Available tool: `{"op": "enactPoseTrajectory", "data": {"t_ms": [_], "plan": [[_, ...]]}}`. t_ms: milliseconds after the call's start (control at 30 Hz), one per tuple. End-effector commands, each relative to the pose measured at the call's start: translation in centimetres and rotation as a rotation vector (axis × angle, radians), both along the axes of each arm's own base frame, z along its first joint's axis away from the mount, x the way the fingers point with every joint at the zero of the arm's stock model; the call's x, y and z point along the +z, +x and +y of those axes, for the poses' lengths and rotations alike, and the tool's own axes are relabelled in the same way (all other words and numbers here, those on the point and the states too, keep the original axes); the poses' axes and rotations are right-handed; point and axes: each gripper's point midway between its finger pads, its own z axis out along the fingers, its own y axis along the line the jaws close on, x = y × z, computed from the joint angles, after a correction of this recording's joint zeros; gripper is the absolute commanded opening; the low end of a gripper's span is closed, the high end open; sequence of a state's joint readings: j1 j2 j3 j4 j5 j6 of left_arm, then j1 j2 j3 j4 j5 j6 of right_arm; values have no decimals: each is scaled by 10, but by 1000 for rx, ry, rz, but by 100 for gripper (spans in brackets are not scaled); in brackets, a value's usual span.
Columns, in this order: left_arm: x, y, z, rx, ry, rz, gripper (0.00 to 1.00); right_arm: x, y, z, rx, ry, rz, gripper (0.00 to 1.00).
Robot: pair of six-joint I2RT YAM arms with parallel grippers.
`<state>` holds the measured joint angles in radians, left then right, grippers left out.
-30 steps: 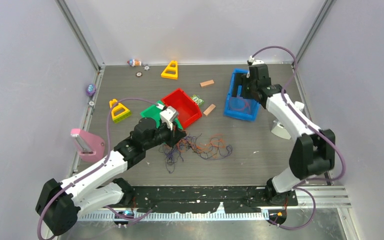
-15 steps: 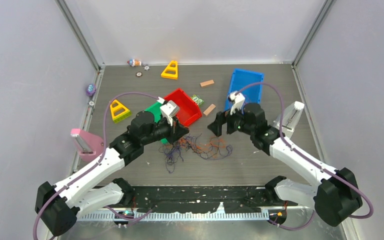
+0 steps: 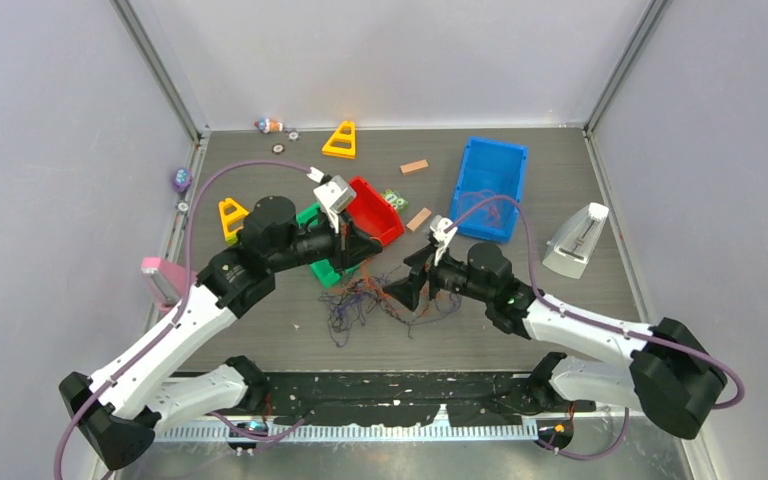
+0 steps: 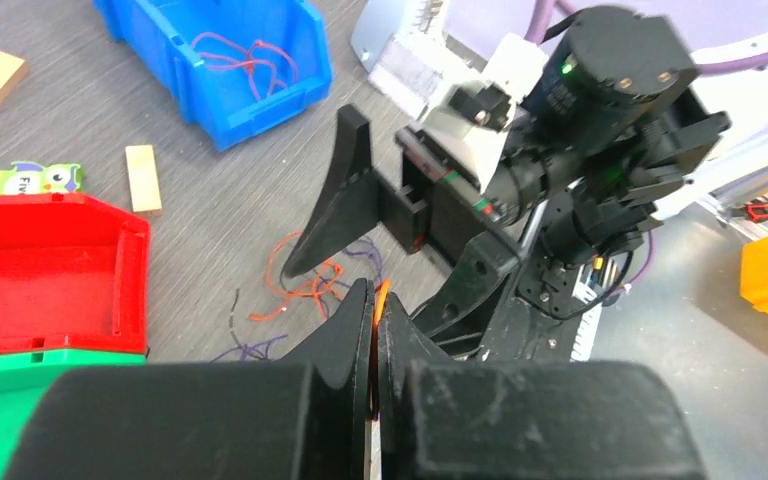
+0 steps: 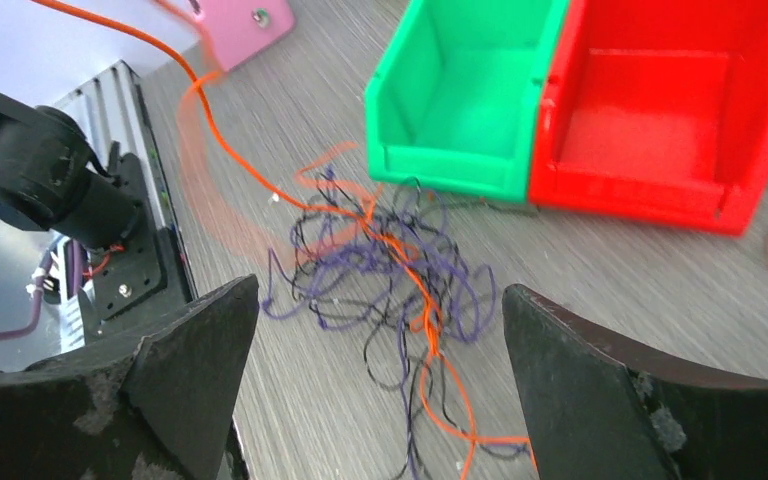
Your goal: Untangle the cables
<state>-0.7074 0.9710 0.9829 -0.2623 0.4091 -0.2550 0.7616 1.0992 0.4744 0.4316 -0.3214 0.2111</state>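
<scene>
The cables lie as a tangle of thin orange-red and dark purple-black strands on the table in front of the green bin. My left gripper is shut on an orange cable and holds it above the tangle's left side. In the right wrist view that strand runs taut from the tangle up to the left. My right gripper is open, well above the tangle's right side, with nothing between its fingers. From the left wrist view, my gripper faces the right one.
A green bin and a red bin stand just behind the tangle. A blue bin at the back right holds an orange cable. Wooden blocks, yellow triangles, a pink piece and a white piece lie around.
My right arm has swung from the blue bin down and left to the tangle, gripper open. My left gripper has risen and pulled back with the orange cable in it.
</scene>
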Motion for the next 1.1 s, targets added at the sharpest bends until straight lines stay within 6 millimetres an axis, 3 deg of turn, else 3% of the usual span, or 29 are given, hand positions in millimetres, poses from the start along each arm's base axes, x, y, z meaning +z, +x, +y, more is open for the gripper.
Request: {"op": "enactPoseTrajectory", "data": {"t_ms": [0, 100, 367, 467, 567, 733, 833, 933, 1067], "plan": [[30, -13, -6, -62, -48, 13, 0, 50, 1, 30, 74, 171, -160, 96], [45, -11, -7, -51, -70, 11, 0, 56, -4, 51, 121, 201, -177, 95], [90, -8, -16, -69, -133, 6, 0, 62, 18, 84, 73, 272, -177, 88], [111, -2, -13, -52, -165, -12, 0, 41, 24, 90, 56, 249, -123, 76], [143, 7, -2, -24, -226, -45, 0, 19, 24, 90, 50, 224, -69, 72], [190, 16, 18, -3, -325, -100, 0, -37, 14, 74, -5, 145, 103, 49], [207, 23, 30, 32, -342, -135, 0, -57, 4, 61, -32, 117, 183, 37], [215, 34, 45, 95, -356, -146, 0, -82, -5, 37, -104, 57, 248, 34], [214, 46, 63, 196, -364, -162, 0, -110, -1, -1, -286, -77, 326, 32]]}}
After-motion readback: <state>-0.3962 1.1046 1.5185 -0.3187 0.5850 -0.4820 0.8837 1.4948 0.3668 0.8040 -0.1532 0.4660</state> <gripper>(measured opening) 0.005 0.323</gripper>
